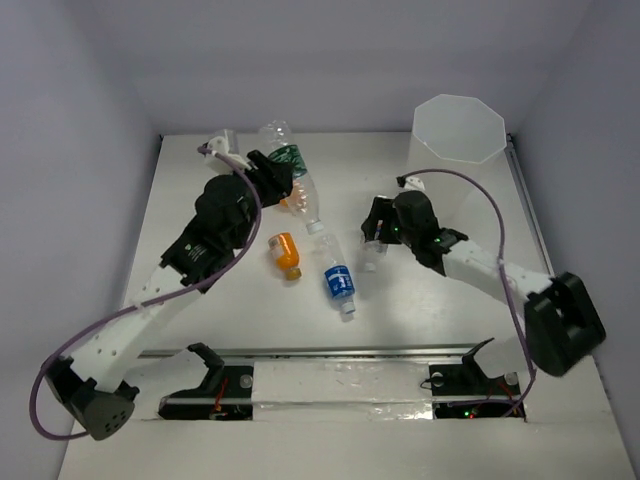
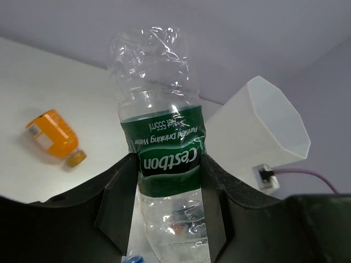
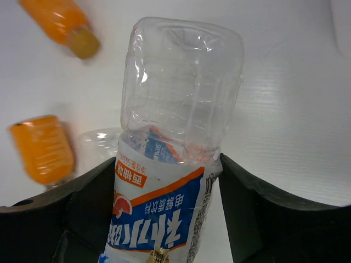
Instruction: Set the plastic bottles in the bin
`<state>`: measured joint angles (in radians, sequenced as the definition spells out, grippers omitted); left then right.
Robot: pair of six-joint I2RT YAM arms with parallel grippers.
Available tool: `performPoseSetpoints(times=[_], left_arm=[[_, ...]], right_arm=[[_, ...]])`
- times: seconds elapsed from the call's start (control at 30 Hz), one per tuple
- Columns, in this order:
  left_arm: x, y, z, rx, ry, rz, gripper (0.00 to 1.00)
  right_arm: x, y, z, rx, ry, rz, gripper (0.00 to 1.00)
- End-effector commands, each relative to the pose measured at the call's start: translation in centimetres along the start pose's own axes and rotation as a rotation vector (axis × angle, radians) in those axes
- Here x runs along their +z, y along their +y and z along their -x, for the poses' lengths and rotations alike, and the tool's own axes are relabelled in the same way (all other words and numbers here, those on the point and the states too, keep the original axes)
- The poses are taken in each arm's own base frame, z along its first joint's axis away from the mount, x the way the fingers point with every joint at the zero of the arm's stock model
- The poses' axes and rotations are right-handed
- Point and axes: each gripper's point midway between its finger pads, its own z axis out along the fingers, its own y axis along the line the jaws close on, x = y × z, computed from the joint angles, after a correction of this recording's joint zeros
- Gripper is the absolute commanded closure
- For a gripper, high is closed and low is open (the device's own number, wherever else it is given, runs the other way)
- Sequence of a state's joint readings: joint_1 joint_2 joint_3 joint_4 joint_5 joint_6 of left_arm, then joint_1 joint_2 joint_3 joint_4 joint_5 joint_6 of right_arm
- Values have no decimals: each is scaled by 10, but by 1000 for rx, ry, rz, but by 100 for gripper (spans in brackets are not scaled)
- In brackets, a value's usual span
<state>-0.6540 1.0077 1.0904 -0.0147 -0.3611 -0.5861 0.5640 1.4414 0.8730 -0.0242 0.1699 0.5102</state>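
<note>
1. At the far right corner of the bench (image 1: pixel 410 320), the bin (image 1: pixel 440 130) is standing upright with its many-sided mouth open to the ceiling. No bottle is showing inside it.
2. Toward the far edge, left of the middle, the left gripper (image 1: pixel 279 171) is pinching the green-labelled bottle (image 2: pixel 164 148). Its fingers (image 2: pixel 118 192) are pressing on both sides of the label, and the bottle's base is pointing away from the wrist.
3. Right of the middle, well short of the bin, the right gripper (image 1: pixel 372 248) is reaching down. Its fingers (image 3: pixel 241 208) are sitting against both sides of the white-and-blue-labelled bottle (image 3: pixel 170 186), around its label.
4. Just left of that gripper, the blue-labelled bottle (image 1: pixel 337 282) is lying on its side, with its white cap pointing at the near edge.
5. Beyond it, the clear neck end of the green-labelled bottle (image 1: pixel 310 205) is showing beside the left gripper.
6. Near the middle, the orange bottle (image 1: pixel 285 250) is lying on its side.
7. The second orange bottle (image 1: pixel 293 198) is peeking out from under the left gripper.
</note>
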Motion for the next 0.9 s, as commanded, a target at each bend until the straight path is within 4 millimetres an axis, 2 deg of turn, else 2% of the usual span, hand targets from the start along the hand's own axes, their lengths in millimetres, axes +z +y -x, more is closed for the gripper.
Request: performPoseSetpoints(times=[0.0, 0.03, 0.07, 0.13, 0.17, 0.23, 0.27, 0.43, 0.5, 0.53, 0.57, 0.63, 0.67, 0.73, 0.77, 0.8, 0.83, 0.87], left_arm=[[14, -47, 34, 22, -101, -65, 66], [20, -56, 37, 28, -108, -73, 66], [32, -71, 45, 32, -124, -78, 66], [43, -93, 46, 61, -134, -99, 66], [57, -107, 50, 65, -152, -97, 66], [71, -123, 56, 80, -188, -104, 66], [82, -141, 58, 73, -202, -124, 66], [119, -192, 65, 51, -258, -171, 66], [136, -215, 59, 41, -282, -193, 65], [142, -220, 60, 30, -296, -199, 65], [152, -234, 51, 14, -297, -230, 65], [159, -248, 47, -19, -322, -265, 65], [169, -251, 39, -24, -333, -271, 65], [171, -264, 31, -43, -357, -304, 65], [180, -263, 18, -37, -358, -303, 65], [177, -271, 20, -49, -396, -328, 65], [177, -274, 13, -45, -407, -332, 65], [187, -271, 2, -32, -420, -318, 65]], right_arm=[[-47, 19, 45, 32, -150, 89, 35], [-72, 25, 62, 42, -209, 130, 35], [-84, 25, 65, 43, -229, 145, 35], [-109, 22, 72, 46, -265, 153, 35], [-133, 22, 84, 55, -319, 176, 35], [-152, 19, 82, 45, -321, 189, 35], [-169, 20, 87, 48, -349, 216, 35], [-199, 3, 74, 67, -349, 197, 36], [-209, -1, 72, 90, -358, 197, 36], [-222, -2, 75, 101, -388, 216, 36], [-229, -5, 76, 109, -402, 214, 36], [-241, -10, 76, 107, -416, 210, 36], [-247, -12, 79, 108, -428, 202, 36], [-251, -16, 74, 105, -414, 192, 35], [-257, -16, 74, 107, -426, 204, 35], [-260, -15, 73, 112, -426, 215, 35], [-262, -14, 73, 115, -428, 226, 35], [-267, -12, 72, 115, -433, 251, 35]])
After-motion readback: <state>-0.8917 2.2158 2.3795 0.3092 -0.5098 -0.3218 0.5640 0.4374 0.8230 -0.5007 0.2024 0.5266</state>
